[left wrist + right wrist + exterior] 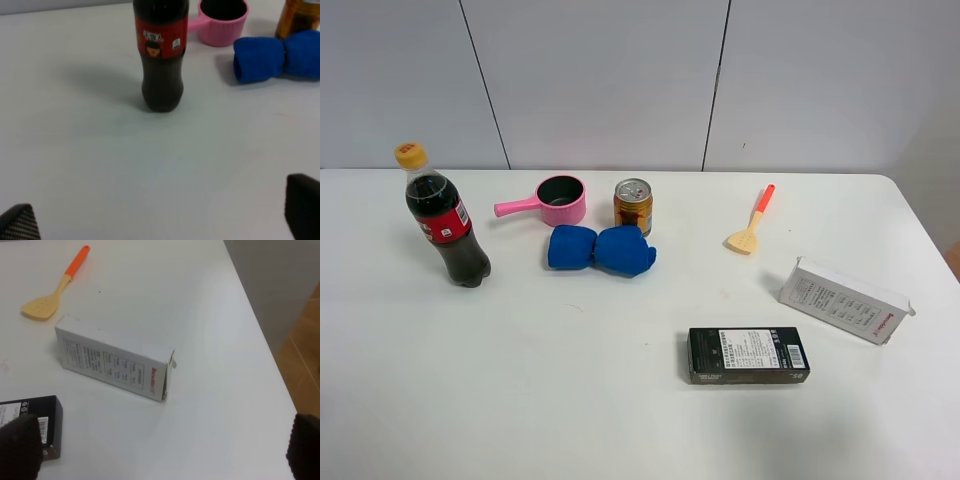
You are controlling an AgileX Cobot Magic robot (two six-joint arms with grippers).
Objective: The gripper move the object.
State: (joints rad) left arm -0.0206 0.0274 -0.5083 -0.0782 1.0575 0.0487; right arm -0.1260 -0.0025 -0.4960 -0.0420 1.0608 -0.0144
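The small gold-yellow can (633,206) with red markings and a silver pull-tab top stands upright at the back middle of the white table, just behind a blue cloth (600,249). Its edge shows in the left wrist view (299,17). Neither arm shows in the exterior high view. My left gripper (160,220) is open and empty, with only the black fingertips (302,207) visible, well short of the cola bottle (161,55). My right gripper (160,452) is open and empty above the table near the white box (112,362).
A pink pot (556,201) sits left of the can. A dark cola bottle (444,218) stands far left. An orange-handled spatula (750,224), a white box (845,300) and a black box (747,355) lie on the right. The table's right edge (260,340) is close.
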